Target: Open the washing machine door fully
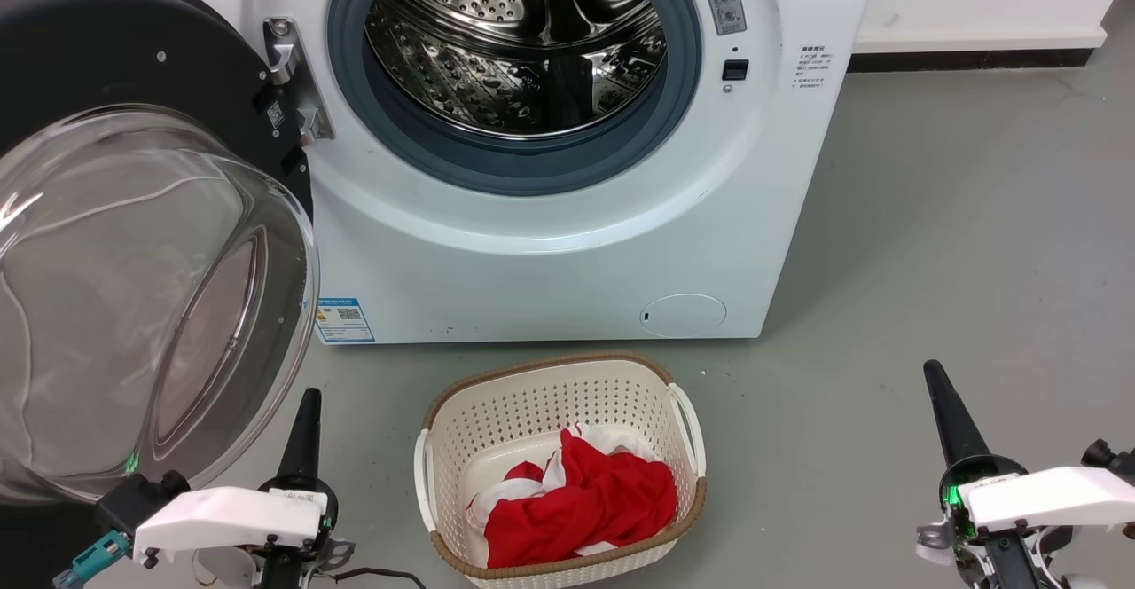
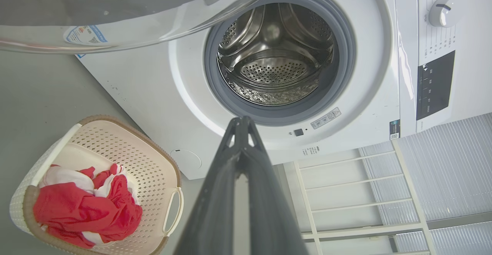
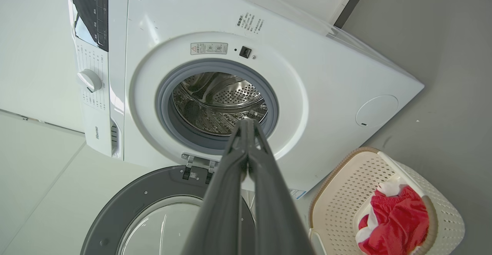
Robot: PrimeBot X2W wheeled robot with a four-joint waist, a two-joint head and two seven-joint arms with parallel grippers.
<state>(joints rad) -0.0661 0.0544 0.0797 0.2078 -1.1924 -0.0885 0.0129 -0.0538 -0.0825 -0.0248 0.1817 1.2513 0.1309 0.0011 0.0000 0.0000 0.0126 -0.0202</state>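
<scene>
door location: the washing machine door [image 1: 133, 287] hangs swung out at the machine's left side on its hinge [image 1: 288, 74]. its inner face and glass bowl are turned toward the robot, and the drum opening [image 1: 523, 39] stands uncovered.
extent of opening: judged wide, at or near the end of travel; the stop itself cannot be confirmed.
left pincer: the left pincer [image 1: 306, 403] is clenched on nothing, fingers pressed together. it sits low, just beside the bowl's lower edge; contact cannot be told.
right pincer: the right pincer [image 1: 935, 380] is clenched and empty, well apart from the door, over the floor.
handling: judged rigid and fairly heavy, turning only about the hinge. the glass bowl is glossy, likely slippery, and liable to damage under a hard knock.
hold point: the black rim on the side far from the hinge is advised. a flat push on the rim is safer than pressure on the glass.
nearby items: a laundry basket [image 1: 687, 412] holding red and white cloth [image 1: 585, 500] stands on the floor before the machine, judged outside the door's swing.
</scene>
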